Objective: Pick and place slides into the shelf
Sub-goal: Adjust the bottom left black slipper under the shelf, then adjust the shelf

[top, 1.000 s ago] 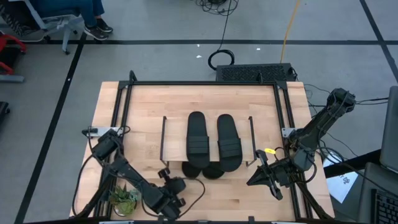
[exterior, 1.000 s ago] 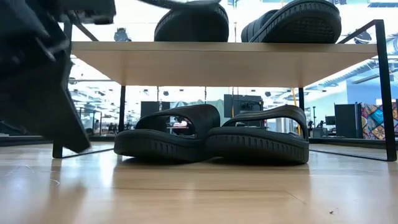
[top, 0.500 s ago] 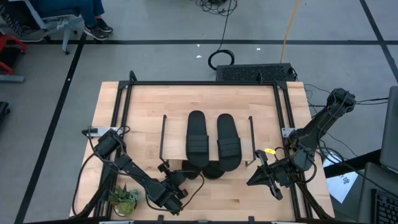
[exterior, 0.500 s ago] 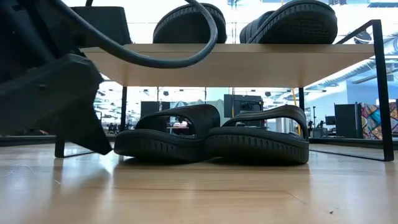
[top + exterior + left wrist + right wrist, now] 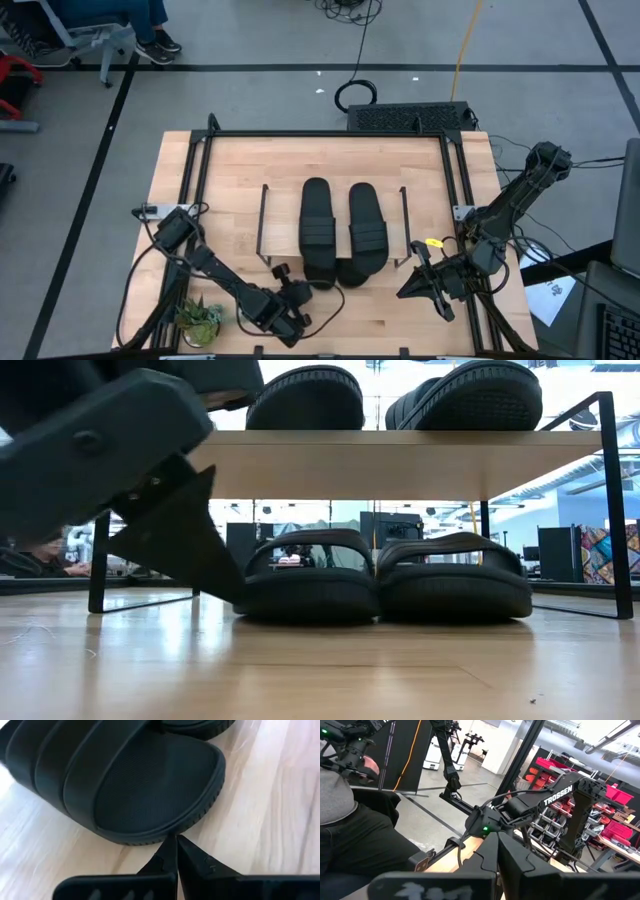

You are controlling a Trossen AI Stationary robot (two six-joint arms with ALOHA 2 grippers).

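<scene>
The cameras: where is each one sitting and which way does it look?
High view: above the table, looking straight down on the shelf, the slides and both arms.
Low view: at table-top height, looking level under the shelf at two slides, the left tool close by.
Left wrist view: on the left arm, looking past its shut tool at one slide's heel.
Right wrist view: on the right arm, looking past its shut tool into the room, where a person sits.
Shared: high and low views both show slides on and under the shelf.

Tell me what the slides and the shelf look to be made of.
Slides: matte black, likely moulded foam or rubber; no shine, with ribbed straps, ridged sole edges and a fine-textured footbed in the left wrist view.
Shelf: light plank top, probably wood or wood laminate, with a smooth pale face; thin black legs, seemingly metal rod.
</scene>
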